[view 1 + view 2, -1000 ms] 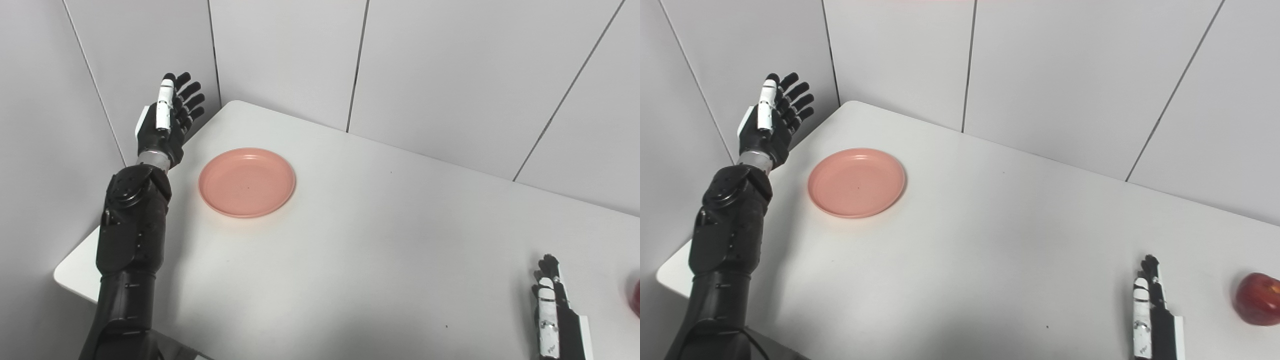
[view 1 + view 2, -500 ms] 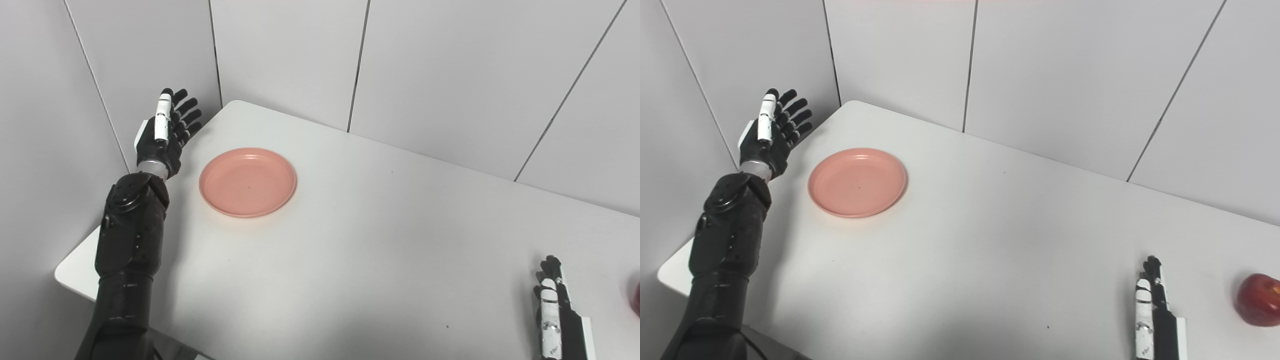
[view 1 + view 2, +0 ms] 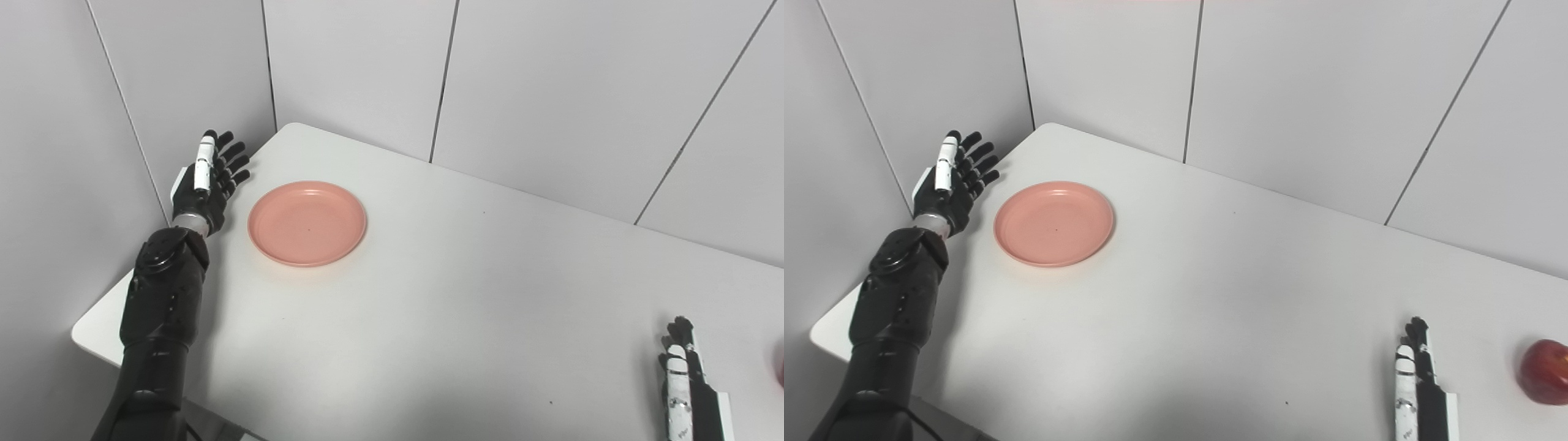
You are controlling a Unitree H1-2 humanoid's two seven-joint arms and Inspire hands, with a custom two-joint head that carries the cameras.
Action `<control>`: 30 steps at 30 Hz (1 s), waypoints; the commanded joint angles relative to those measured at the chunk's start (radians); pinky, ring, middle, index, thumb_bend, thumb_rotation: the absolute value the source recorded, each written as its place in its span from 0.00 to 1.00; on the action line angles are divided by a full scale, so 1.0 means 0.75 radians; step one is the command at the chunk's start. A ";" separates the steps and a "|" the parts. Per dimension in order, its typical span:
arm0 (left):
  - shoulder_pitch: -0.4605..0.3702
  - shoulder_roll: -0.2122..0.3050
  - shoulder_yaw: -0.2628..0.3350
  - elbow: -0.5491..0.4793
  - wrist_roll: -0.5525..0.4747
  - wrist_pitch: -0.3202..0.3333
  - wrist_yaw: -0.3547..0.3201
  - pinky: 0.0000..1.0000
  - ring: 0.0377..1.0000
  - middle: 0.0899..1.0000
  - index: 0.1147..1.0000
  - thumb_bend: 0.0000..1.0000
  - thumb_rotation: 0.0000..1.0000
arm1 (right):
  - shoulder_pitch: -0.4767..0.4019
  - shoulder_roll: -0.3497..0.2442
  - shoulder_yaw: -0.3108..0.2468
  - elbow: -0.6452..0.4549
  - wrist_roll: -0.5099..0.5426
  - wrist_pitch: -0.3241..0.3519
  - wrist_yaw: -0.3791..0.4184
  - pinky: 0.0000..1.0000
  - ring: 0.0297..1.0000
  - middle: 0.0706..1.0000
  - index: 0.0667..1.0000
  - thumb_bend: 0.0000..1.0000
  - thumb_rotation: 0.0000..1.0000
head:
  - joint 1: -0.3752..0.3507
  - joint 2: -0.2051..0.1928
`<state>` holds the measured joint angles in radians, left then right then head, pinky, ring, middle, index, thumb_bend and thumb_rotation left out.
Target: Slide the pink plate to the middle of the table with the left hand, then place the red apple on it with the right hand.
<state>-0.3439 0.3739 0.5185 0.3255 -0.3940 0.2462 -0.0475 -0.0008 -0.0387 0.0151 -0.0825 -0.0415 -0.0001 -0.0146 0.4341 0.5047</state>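
The pink plate (image 3: 307,222) lies empty on the white table (image 3: 465,294), near its far left corner. My left hand (image 3: 207,179) is open, fingers spread, just left of the plate and apart from it, low over the table's left edge. My right hand (image 3: 1418,383) is open with straight fingers, resting at the front right of the table. The red apple (image 3: 1545,380) sits on the table to the right of my right hand, a gap between them; in the left eye view only its edge shows (image 3: 780,371).
Grey wall panels (image 3: 520,79) stand close behind and to the left of the table. The table's front left corner (image 3: 82,334) is rounded and lies beside my left forearm.
My left hand has come down from a raised position toward the table, ending beside the plate's left rim. The plate, apple and right hand have not moved; the camera shifted slightly.
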 commanded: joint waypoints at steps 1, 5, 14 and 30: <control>-0.037 0.054 0.002 -0.021 -0.017 -0.061 -0.027 0.90 0.89 0.88 0.86 0.34 1.00 | -0.012 -0.003 -0.007 -0.040 0.015 -0.023 0.010 1.00 0.98 0.97 0.97 0.06 1.00 | -0.002 0.001; -0.036 0.047 0.001 -0.012 -0.033 -0.043 -0.028 0.91 0.89 0.88 0.87 0.35 1.00 | -0.013 -0.003 -0.007 -0.040 0.010 -0.022 0.007 1.00 0.98 0.97 0.96 0.06 1.00 | -0.005 0.002; -0.037 0.039 -0.022 0.042 -0.032 -0.035 -0.034 0.90 0.88 0.87 0.86 0.33 1.00 | -0.013 -0.004 -0.008 -0.038 0.018 -0.029 0.010 1.00 0.98 0.97 0.97 0.05 1.00 | -0.004 0.005; -0.006 0.030 -0.062 0.116 -0.045 -0.071 -0.120 0.91 0.89 0.89 0.88 0.41 1.00 | -0.012 -0.011 -0.005 -0.043 0.032 -0.024 0.012 1.00 0.98 0.97 0.97 0.07 1.00 | -0.003 0.014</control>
<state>-0.3338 0.3783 0.4830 0.4060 -0.4302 0.2053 -0.1367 0.0037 -0.0419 0.0143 -0.0869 -0.0163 -0.0001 -0.0136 0.4341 0.5139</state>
